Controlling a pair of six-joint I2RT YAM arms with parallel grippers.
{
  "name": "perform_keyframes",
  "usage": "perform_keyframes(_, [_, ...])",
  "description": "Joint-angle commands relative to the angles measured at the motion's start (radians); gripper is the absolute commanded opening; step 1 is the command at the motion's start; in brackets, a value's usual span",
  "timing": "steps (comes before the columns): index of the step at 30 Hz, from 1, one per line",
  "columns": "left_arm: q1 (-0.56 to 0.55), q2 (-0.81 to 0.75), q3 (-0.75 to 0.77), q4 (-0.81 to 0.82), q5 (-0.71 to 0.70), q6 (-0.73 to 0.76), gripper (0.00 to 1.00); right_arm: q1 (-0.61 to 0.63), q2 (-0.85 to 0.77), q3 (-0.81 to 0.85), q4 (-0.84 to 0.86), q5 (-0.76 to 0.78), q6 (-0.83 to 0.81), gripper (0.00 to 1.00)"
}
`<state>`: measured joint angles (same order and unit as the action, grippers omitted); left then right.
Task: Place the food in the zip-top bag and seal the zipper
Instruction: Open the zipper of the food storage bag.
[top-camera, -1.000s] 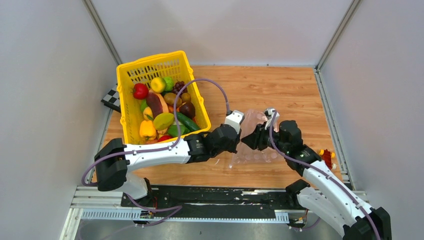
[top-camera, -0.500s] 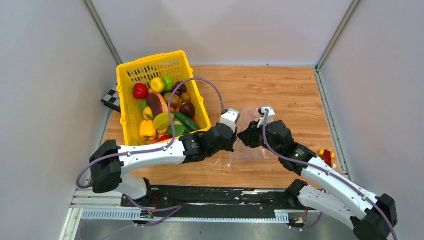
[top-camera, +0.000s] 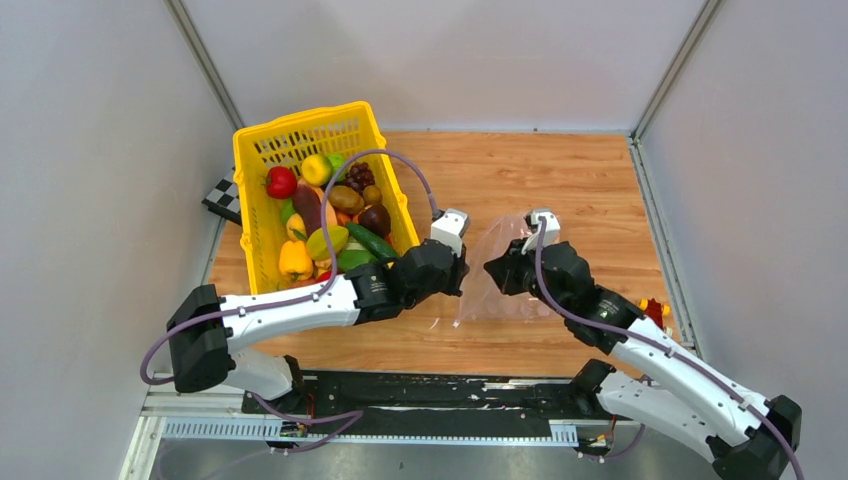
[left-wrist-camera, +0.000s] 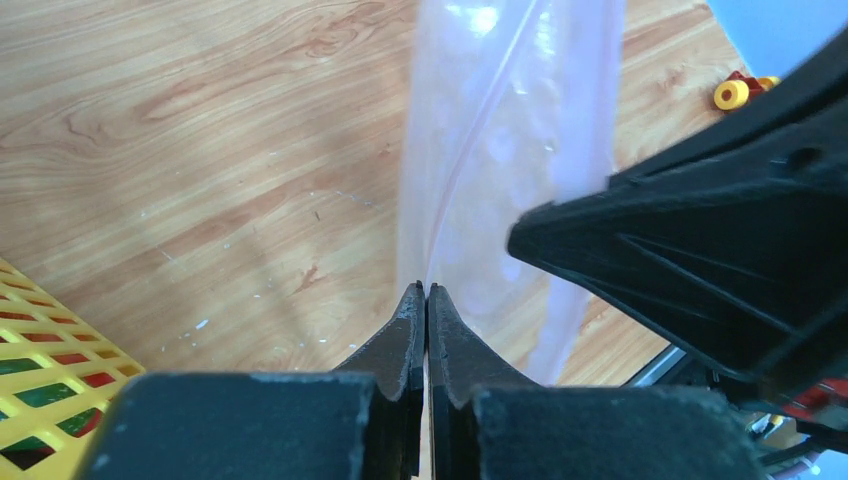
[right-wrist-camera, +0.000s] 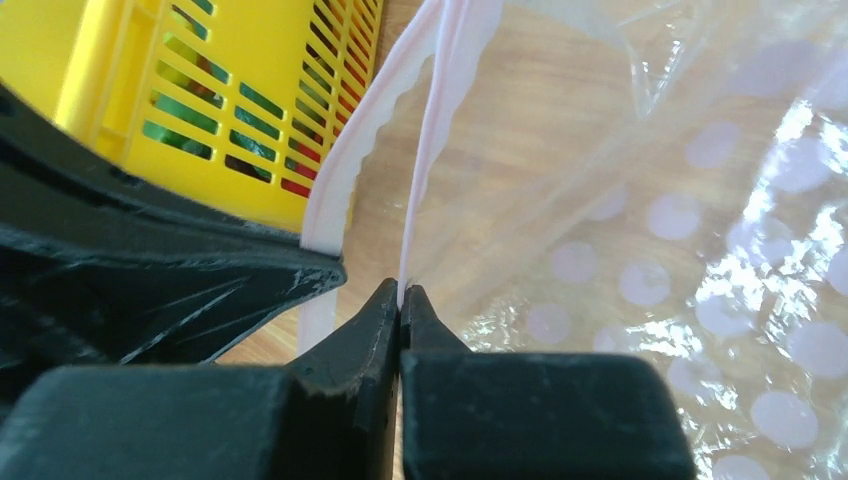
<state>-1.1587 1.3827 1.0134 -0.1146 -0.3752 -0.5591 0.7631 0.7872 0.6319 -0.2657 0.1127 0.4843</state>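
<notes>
At the far left of your table (top-camera: 560, 180) sits the yellow basket (top-camera: 305, 135). All of the food (top-camera: 345, 198) lies piled inside it, with a red tomato (top-camera: 281, 182) toward the back and a yellow pepper (top-camera: 294, 258) at the near end. None of it is in the bag.

Your left arm reaches across in front of the basket's near right corner. Your left claw (left-wrist-camera: 426, 292) is pressed tight, fingertips together, pinching a thin edge of the bag (top-camera: 497, 300). From the left wrist you see the film rise straight up from the fingertips, with a faint pink line running down into the pinch.

The bag is near the middle of the table, just right of the basket, held between your two claws. It is clear, crumpled and printed with white dots. Whether its lower edge touches the wood, you cannot tell.

Your right claw (right-wrist-camera: 401, 290) faces the left one from the other side and is also clamped flat. It grips one lip of the zipper (right-wrist-camera: 432, 140). In the right wrist view that pink strip runs down into the fingertips, while the second, wavy lip curves away to the left toward the other claw, so the two lips stand apart.

Further right, near the table's edge beside your right arm, lie some small red and yellow blocks (top-camera: 653, 310), well apart from the bag.
</notes>
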Motion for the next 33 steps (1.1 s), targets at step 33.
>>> perform_keyframes(33, [0.218, 0.125, 0.115, 0.062, 0.263, -0.064, 0.00, -0.008, 0.523, 0.785, -0.745, 0.260, -0.067, 0.06])
